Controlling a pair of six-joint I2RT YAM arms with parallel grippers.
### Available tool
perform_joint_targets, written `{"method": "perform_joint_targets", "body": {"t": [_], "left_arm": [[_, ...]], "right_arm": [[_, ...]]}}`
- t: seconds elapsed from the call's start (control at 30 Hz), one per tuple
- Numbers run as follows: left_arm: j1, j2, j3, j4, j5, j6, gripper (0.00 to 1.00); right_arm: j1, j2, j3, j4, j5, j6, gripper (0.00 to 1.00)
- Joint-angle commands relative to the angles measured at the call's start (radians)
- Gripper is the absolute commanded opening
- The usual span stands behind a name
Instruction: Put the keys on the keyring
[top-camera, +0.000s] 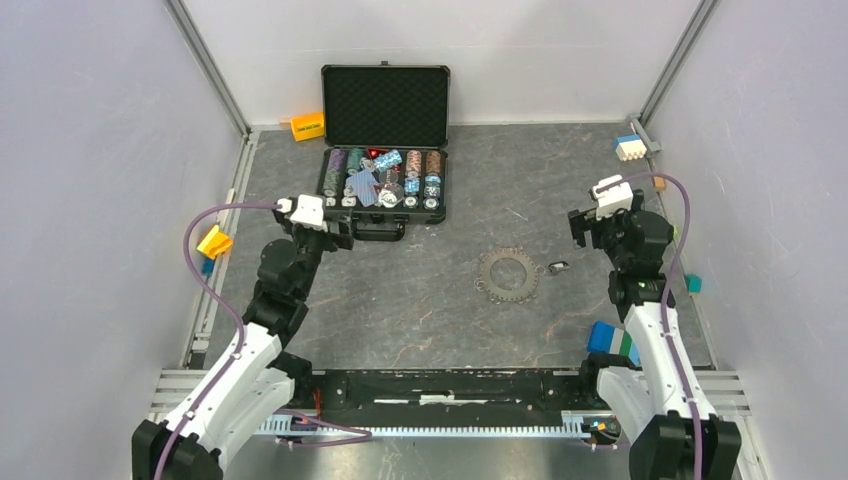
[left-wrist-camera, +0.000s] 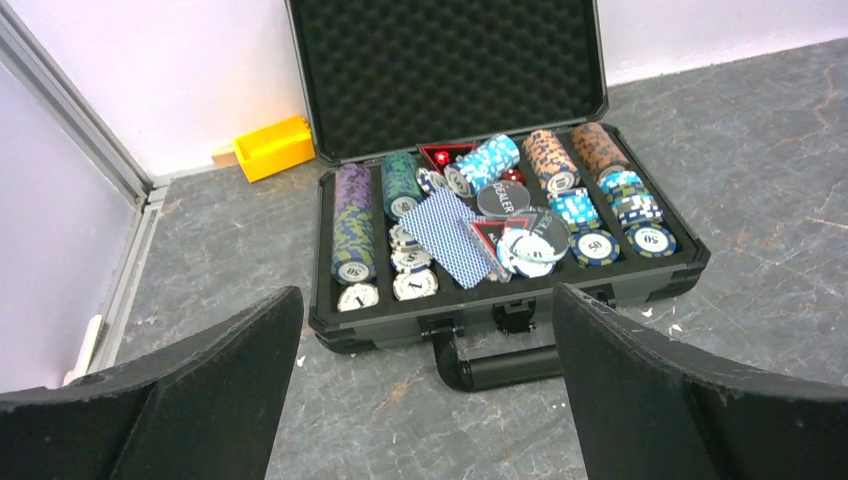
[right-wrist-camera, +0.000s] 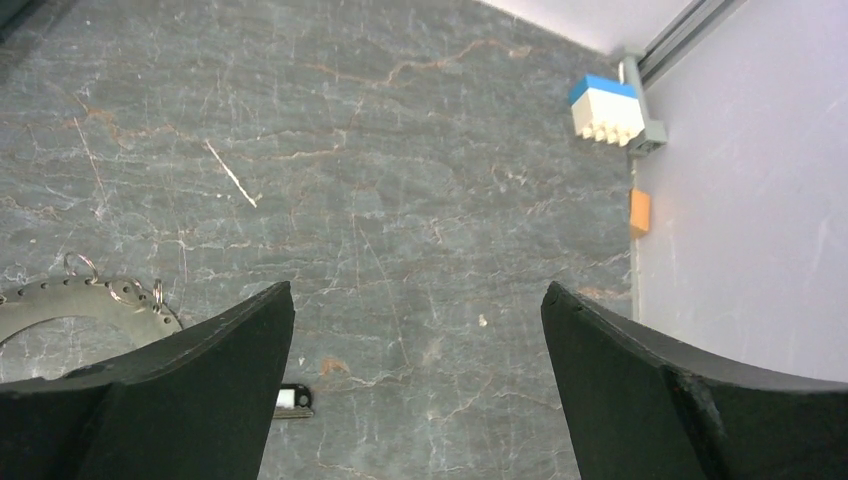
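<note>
The keyring (top-camera: 507, 275) is a flat grey toothed ring lying on the slate table right of centre. Its rim (right-wrist-camera: 120, 297) also shows at the left edge of the right wrist view, with a small wire loop on it. One small dark-and-silver key (top-camera: 558, 267) lies loose just right of the ring, and peeks out beside the left finger of my right gripper as the key (right-wrist-camera: 295, 400). My right gripper (top-camera: 590, 228) (right-wrist-camera: 416, 288) hovers open above the bare table right of the key. My left gripper (top-camera: 342, 235) (left-wrist-camera: 425, 298) stands open in front of the black case's handle, holding nothing.
An open black case (top-camera: 385, 222) (left-wrist-camera: 500, 300) of poker chips and cards sits at the back centre. A yellow block (top-camera: 307, 126), a yellow piece (top-camera: 214, 241), a blue-white block (top-camera: 628, 147) (right-wrist-camera: 608, 110), a teal cube (top-camera: 693, 284) and a blue block (top-camera: 606, 338) line the edges.
</note>
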Motion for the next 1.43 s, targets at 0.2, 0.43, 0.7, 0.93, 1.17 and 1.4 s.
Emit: {"method": "perform_joint_targets", "body": {"t": [0.2, 0.43, 0.7, 0.93, 1.17, 1.4], "left_arm": [[0.004, -0.037, -0.039, 0.064, -0.067, -0.009, 1.0], [0.004, -0.037, -0.053, 0.058, -0.079, 0.001, 1.0], [0.004, -0.02, -0.044, 0.02, -0.042, -0.022, 1.0], [0.004, -0.009, -0.043, 0.016, -0.03, -0.026, 1.0], [0.004, -0.013, -0.052, 0.022, -0.013, -0.018, 1.0], [0.006, -0.011, -0.053, 0.019, -0.002, -0.017, 1.0]], "right_arm": [[-0.003, -0.208, -0.061, 0.103, -0.048, -0.065, 0.98], [-0.003, -0.184, -0.04, 0.067, -0.083, -0.074, 0.98], [-0.003, -0.174, -0.04, 0.064, -0.085, -0.074, 0.98], [-0.003, -0.173, -0.042, 0.06, -0.08, -0.083, 0.98], [-0.003, -0.178, -0.041, 0.05, -0.077, -0.105, 0.98], [-0.003, -0.163, -0.042, 0.046, -0.087, -0.111, 0.98]]}}
